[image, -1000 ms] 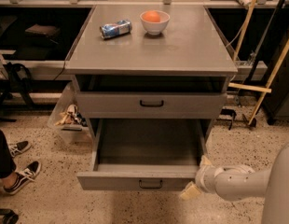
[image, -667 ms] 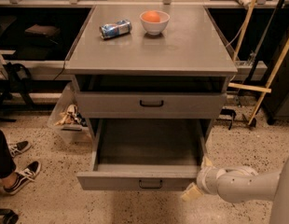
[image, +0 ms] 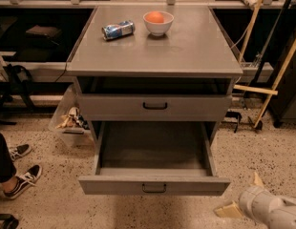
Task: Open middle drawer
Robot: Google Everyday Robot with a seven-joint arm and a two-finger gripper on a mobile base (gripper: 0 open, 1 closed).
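Note:
The middle drawer (image: 155,107) is a grey flat front with a small black loop handle, sitting flush in the grey cabinet under a dark recessed gap. Below it the larger bottom drawer (image: 154,185) is pulled far out and shows nothing inside. My gripper (image: 242,195) is at the lower right, near the floor, just right of the bottom drawer's front corner and well below the middle drawer. Its tan fingers (image: 228,210) stand apart, open, with nothing between them. The white forearm runs off the lower right corner.
On the cabinet top (image: 195,46) lie a crushed can (image: 118,30) and a white bowl (image: 158,22) holding an orange fruit. A clear bin of clutter (image: 70,119) stands left of the cabinet. A person's feet (image: 16,173) are at the left; wooden sticks (image: 277,75) lean at the right.
My gripper has drawn back to the right and slightly up, away from the bottom drawer's right front corner. Both drawers stay as they were.

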